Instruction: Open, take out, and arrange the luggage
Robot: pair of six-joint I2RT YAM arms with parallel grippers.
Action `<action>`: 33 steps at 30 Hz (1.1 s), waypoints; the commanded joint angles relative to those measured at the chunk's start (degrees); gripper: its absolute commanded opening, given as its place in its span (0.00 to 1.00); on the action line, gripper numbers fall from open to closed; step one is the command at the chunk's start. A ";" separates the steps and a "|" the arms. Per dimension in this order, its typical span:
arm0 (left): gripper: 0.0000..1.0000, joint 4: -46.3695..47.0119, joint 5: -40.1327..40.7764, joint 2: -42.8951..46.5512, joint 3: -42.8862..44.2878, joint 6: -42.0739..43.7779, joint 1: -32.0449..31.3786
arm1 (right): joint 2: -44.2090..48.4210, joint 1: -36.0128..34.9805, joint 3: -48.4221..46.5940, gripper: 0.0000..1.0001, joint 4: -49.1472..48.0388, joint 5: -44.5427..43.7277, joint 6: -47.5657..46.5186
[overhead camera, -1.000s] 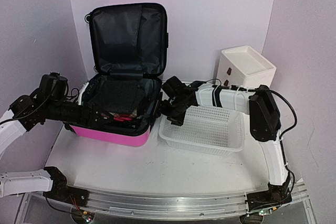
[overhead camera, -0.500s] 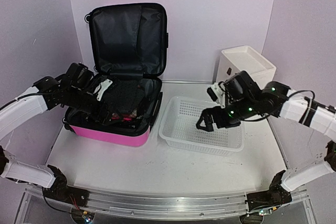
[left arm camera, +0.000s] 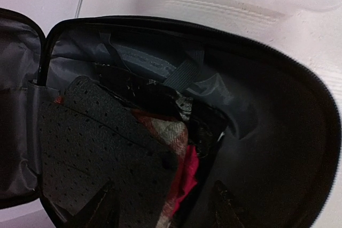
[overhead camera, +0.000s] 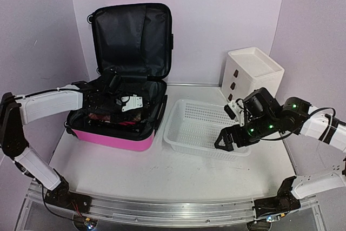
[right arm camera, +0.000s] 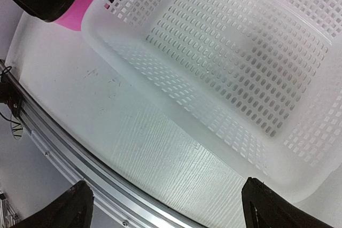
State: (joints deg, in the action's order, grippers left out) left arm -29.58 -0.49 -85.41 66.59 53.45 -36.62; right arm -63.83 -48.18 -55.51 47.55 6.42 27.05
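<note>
At the back left of the surface (overhead camera: 162,174), the pink suitcase (overhead camera: 111,138) lies open. Its lower half rests flat, and its lid (overhead camera: 132,39) stands upright against the back wall with the black lining facing forward. The left arm reaches in from the left side and stretches over the lower half, so the left gripper (left arm camera: 163,196) hangs right above the packed contents, toward the right side of the case.

From the left wrist view, its two fingers (left arm camera: 101,209) stand apart with nothing clasped between them. Whether they touch what lies below cannot be told. Under the gripper lies a black perforated panel (left arm camera: 91,148), with a plaid cloth (left arm camera: 168,137) and a bit of red fabric (left arm camera: 184,172) showing at its edge. A grey strap (left arm camera: 184,70) runs across the lining behind them.

Just beside the suitcase, on its right, a white mesh basket (overhead camera: 208,150) sits on the surface. The right gripper (right arm camera: 164,190) hovers over the basket's near right corner, well apart from the suitcase. It is spread wide and holds nothing. Its wrist view looks down on the basket's near rim, the bare surface in front of it and a metal rail (right arm camera: 69,153) along the near edge.

Behind the basket, near the back right corner, stands a white drawer stack (overhead camera: 254,71).
</note>
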 commanded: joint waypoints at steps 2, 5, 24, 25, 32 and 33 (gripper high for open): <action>0.63 4.79 -2.34 -5.08 2.40 9.33 1.77 | -0.19 -0.03 -3.67 0.98 -1.78 1.01 1.42; 0.64 4.36 -2.53 -7.17 3.37 10.02 2.27 | -1.88 -0.05 -5.71 0.98 -2.08 0.08 2.21; 0.00 15.43 7.49 -4.20 1.75 4.59 2.43 | -34.51 0.68 -32.58 0.98 -16.91 -4.04 27.86; 0.00 15.43 6.65 -3.08 1.69 3.21 2.43 | -36.86 0.93 -34.12 0.98 -17.98 -4.26 30.24; 0.00 14.95 3.38 2.68 0.23 -2.34 2.43 | -51.98 2.00 -47.84 0.98 -27.10 3.26 40.78; 0.00 14.53 2.17 3.36 -0.10 -2.95 2.43 | -54.50 2.01 -50.46 0.98 -27.95 4.48 42.04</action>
State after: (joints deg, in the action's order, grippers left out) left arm -17.74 5.06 -87.02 66.92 54.89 -34.00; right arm -111.57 -46.50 -97.01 26.94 6.31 61.36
